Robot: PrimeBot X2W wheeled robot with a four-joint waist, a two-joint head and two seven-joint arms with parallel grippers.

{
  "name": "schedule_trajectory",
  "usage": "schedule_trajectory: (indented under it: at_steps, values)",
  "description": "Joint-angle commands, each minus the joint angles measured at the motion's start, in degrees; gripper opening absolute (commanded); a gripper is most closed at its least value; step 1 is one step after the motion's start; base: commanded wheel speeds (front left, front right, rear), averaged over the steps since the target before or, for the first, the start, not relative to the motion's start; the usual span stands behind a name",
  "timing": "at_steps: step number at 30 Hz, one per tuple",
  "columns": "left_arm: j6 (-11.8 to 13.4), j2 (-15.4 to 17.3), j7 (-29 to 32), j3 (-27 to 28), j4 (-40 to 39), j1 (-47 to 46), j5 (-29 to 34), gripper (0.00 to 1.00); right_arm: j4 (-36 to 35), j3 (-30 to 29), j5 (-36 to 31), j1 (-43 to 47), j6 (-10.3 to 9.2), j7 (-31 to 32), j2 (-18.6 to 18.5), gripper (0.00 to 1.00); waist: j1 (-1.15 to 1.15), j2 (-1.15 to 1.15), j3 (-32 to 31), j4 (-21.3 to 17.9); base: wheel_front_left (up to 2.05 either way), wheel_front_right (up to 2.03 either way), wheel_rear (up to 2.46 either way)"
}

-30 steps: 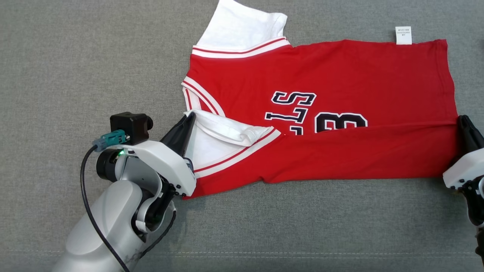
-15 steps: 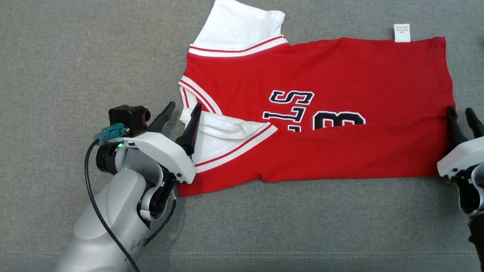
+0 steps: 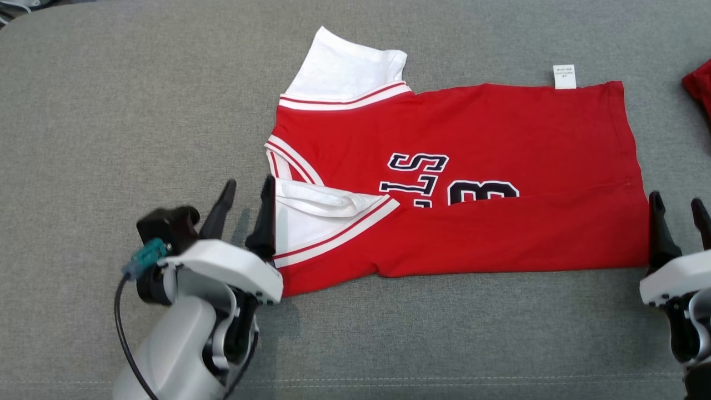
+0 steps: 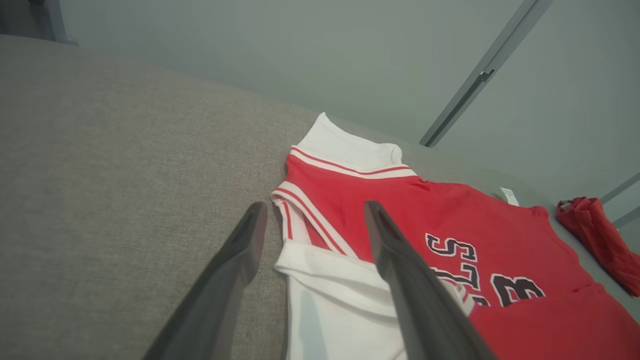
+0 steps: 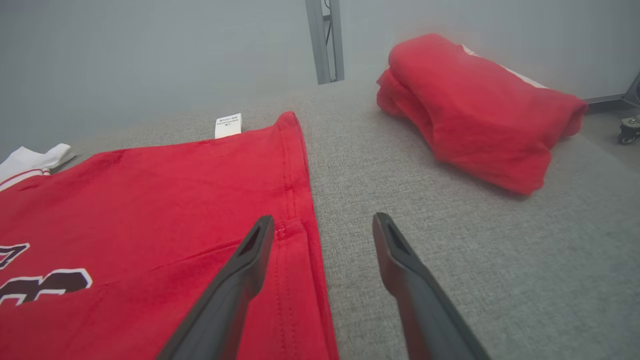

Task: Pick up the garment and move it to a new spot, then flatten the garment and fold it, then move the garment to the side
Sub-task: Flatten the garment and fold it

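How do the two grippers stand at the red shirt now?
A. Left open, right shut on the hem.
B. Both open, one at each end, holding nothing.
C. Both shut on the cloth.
B: the left gripper and the right gripper show jaws spread apart beside the ends of the shirt, gripping no cloth.

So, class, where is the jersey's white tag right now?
In the head view the tag sticks out past the far edge of the jersey, near its right corner, and lies flat on the grey cushion.
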Motion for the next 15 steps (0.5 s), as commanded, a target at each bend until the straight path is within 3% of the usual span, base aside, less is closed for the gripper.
schedule_trajectory:
  at_steps: [1,8,15]
  values:
    - [0.68,1.38,-0.25,1.69,-2.19,0.59,-0.62,1.00,-2.12,0.31,-0.87,1.76,-0.01,-0.79,-0.28,1.00,0.00,0.00,-0.36,0.12,0.00,0.00,0.00]
    - [4.87,2.46,4.22,-0.72,-8.49,10.86,-1.62,1.00,-5.97,-3.51,-3.05,6.90,-0.01,-0.80,1.40,1.00,0.00,0.00,-2.08,0.43,0.00,0.00,0.00]
    - [7.08,2.38,7.77,-2.75,-9.15,14.36,-2.19,1.00,-7.71,-4.30,-3.84,7.86,-0.01,-0.80,1.33,1.00,0.00,0.00,-2.33,1.00,0.00,0.00,0.00]
